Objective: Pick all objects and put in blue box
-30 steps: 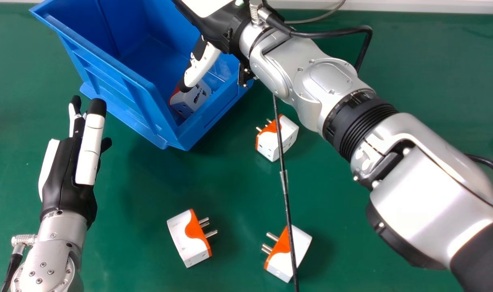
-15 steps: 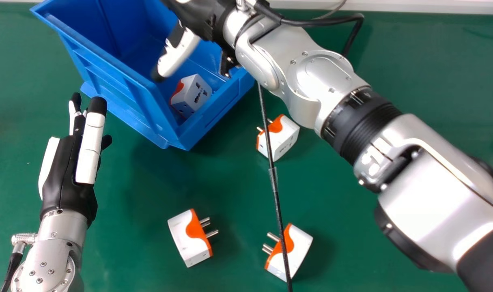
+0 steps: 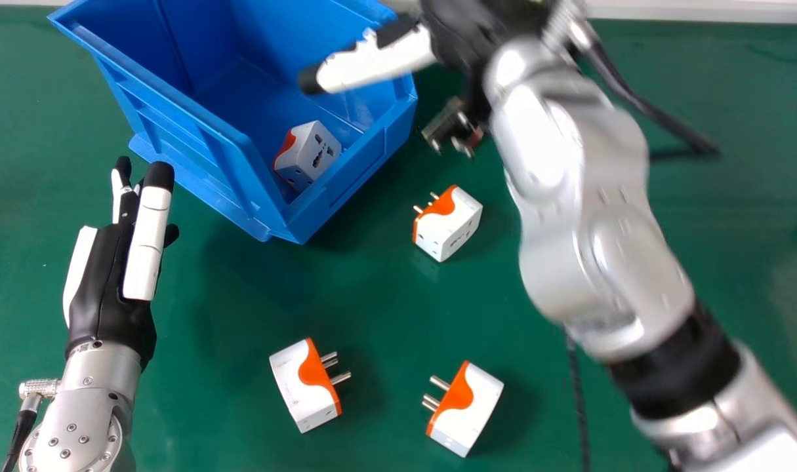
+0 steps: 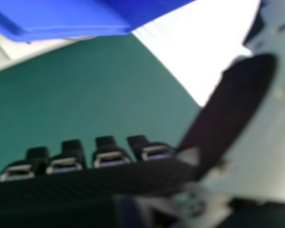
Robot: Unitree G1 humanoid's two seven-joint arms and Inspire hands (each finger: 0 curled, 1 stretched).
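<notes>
On the left, the left hand [image 3: 113, 288] has its fingers straight and holds nothing. Next, the blue box [image 3: 188, 115] has one plug adapter [image 3: 316, 151] inside. Three more adapters [image 3: 306, 387] lie on the green desk [image 3: 241, 288], well apart from the left fingers. The right hand's [image 3: 372, 62] thumb stretches over the box's edge, wide of its fingers, nothing between them.

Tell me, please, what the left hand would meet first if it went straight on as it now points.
The left hand would probably meet the outer wall of the blue box first, though its height is unclear and it might pass over.
</notes>
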